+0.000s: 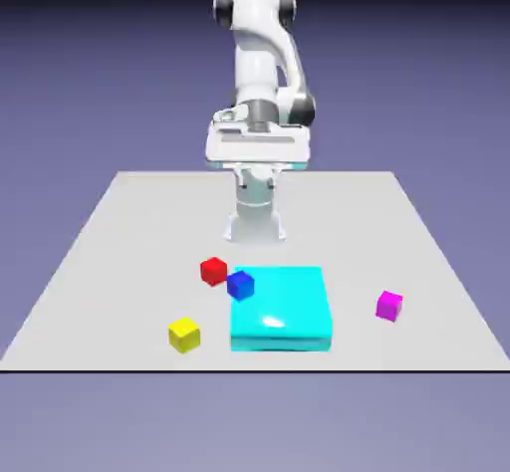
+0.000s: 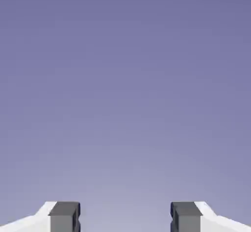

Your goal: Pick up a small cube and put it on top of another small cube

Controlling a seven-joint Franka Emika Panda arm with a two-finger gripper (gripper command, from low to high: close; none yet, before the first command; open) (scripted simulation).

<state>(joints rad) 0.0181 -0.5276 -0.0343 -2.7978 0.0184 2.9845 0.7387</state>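
Jaws point(image 2: 125, 217) apart, nothing between — cubes point(image 1: 184, 336) sit loose, one touching the cyan block?Jaws point(image 2: 125, 217) spread apart — blue cube point(image 1: 240, 286) at the cyan block's point(image 1: 284, 301) corner.

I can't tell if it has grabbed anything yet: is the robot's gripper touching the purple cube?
Apart. The exterior view shows the gripper raised near the robot's base, with bare tabletop between it and the purple cube.

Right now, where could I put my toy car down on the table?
Try between the cyan block and the magenta cube, or between the magenta cube and the table's edge on the exterior view's right. It's crowded where the red cube, blue cube and cyan block bunch together.
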